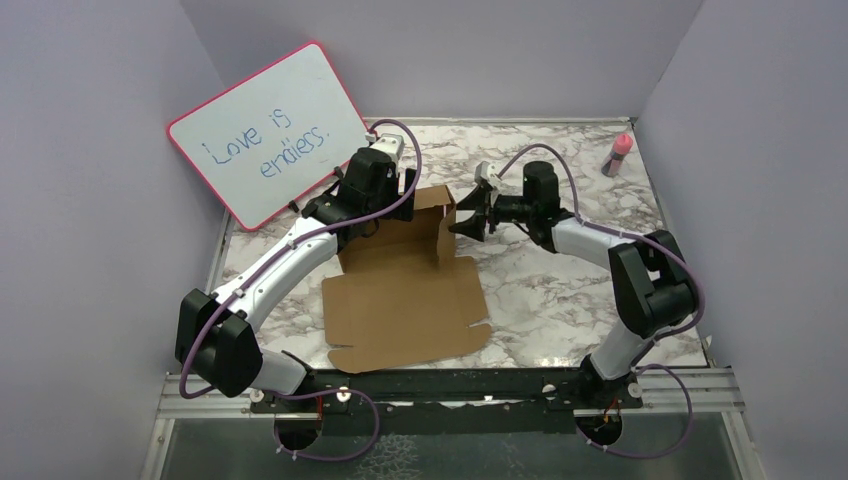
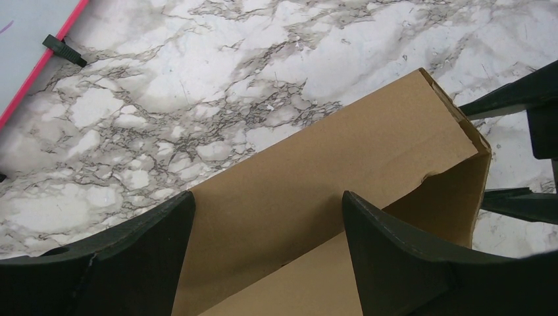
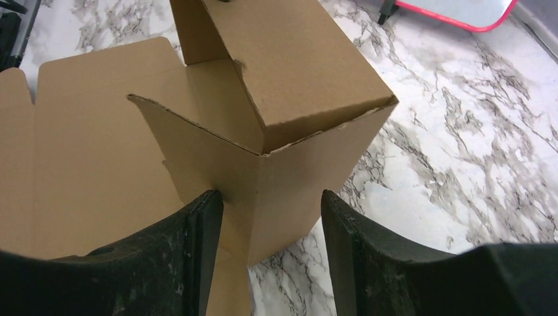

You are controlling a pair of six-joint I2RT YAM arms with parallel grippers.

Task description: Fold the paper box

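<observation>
matte brown corrugated paper box [image 1: 400, 310], flaps upright, on veined marble table [image 1: 560, 290].

Pink-framed whiteboard [image 1: 270, 135] leans on the wall far left of me, blue writing reads "Love is endless." A small black piece [image 2: 64, 51] sits at its lower edge. The tabletop is white-grey marble [image 1: 590, 290]. A pink bottle [image 1: 619, 153] stands upright in the far right corner. The walls [image 1: 90, 200] are pale lavender.

The left arm [image 1: 290, 260] stretches from lower left up to the centre, left gripper [image 2: 268, 197] tipped downward, jaws wide apart. The right arm [image 1: 640, 280] folds in from the right, right gripper [image 3: 270, 197] pointing left, jaws parted.
</observation>
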